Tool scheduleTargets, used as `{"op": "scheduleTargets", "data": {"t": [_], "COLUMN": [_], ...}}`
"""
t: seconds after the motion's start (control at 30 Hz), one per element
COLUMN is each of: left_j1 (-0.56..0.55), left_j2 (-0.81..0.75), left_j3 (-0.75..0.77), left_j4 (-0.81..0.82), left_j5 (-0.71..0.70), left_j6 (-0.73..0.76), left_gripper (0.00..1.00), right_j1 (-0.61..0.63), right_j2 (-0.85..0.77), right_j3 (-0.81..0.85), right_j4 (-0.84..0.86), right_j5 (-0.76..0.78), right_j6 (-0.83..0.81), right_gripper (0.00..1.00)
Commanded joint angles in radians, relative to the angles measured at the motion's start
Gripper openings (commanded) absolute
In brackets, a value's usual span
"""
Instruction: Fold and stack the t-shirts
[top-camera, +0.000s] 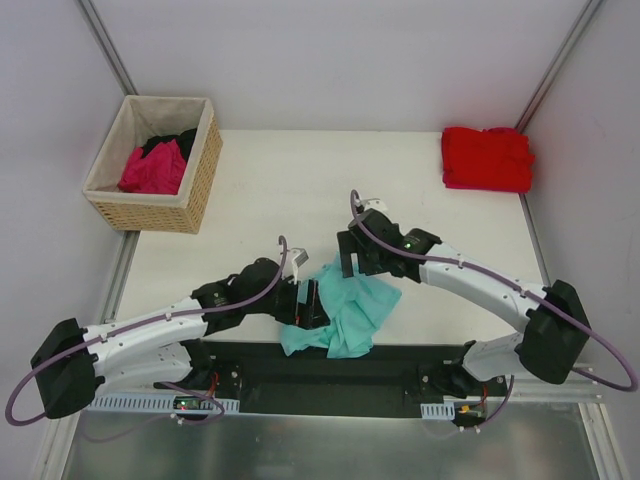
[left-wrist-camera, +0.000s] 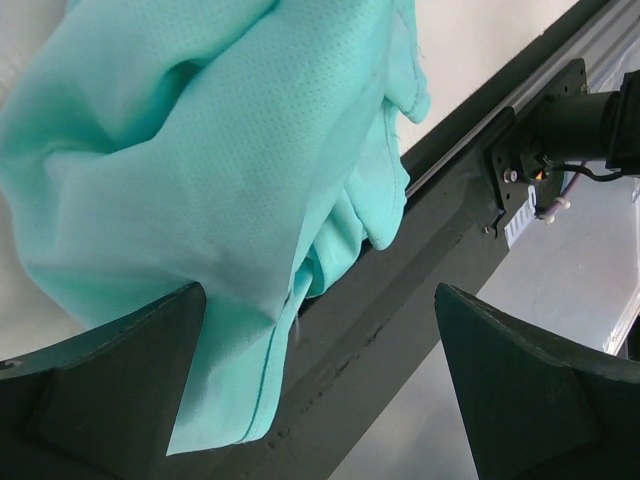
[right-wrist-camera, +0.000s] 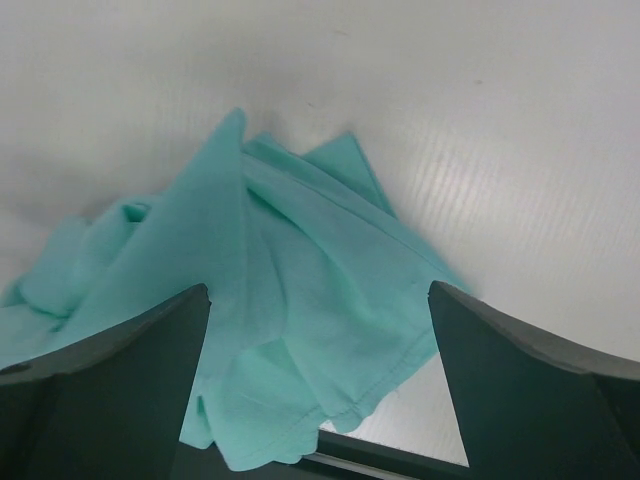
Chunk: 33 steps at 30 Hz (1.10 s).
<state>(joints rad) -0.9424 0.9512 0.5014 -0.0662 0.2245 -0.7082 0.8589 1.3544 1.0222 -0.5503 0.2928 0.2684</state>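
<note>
Teal t-shirt (top-camera: 345, 312) bunched at the table's (top-camera: 300, 190) near edge.
We see the left gripper (top-camera: 309, 302) wide open at its left side, the right gripper (top-camera: 350, 263) wide open over its far side.

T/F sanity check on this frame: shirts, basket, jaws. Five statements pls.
1. The teal t-shirt lies crumpled at the near edge of the table. True.
2. The red t-shirt is in the basket. False: it lies folded at the table's far right corner.
3. The basket holds magenta cloth. True.
4. The left jaws are shut on the teal t-shirt. False: they stand open.
5. The right jaws stand open. True.
</note>
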Motion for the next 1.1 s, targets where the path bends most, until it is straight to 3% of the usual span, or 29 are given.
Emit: {"op": "scheduleTargets", "data": {"t": [0.0, 0.3, 0.73, 0.9, 1.07], "left_j1": [-0.044, -0.176, -0.205, -0.205, -0.205], "left_j2": [0.024, 0.127, 0.320, 0.201, 0.068], "left_j3": [0.023, 0.045, 0.199, 0.282, 0.448], "left_j4": [0.097, 0.183, 0.322, 0.249, 0.112], "left_j5": [-0.020, -0.066, -0.105, -0.168, -0.122], "left_j6": [-0.037, -0.071, 0.039, 0.147, 0.171], "left_gripper": [0.99, 0.99, 0.99, 0.99, 0.99], "right_j1": [0.061, 0.127, 0.167, 0.164, 0.152], "right_j2": [0.064, 0.184, 0.118, 0.039, 0.014], "right_j3": [0.125, 0.298, 0.326, 0.343, 0.351], "right_j4": [-0.033, -0.082, -0.194, -0.255, -0.273], "right_j5": [-0.011, -0.001, 0.143, 0.226, 0.253], "right_j6": [-0.014, 0.000, 0.040, 0.009, 0.005], "right_gripper": [0.96, 0.96, 0.99, 1.00, 1.00]}}
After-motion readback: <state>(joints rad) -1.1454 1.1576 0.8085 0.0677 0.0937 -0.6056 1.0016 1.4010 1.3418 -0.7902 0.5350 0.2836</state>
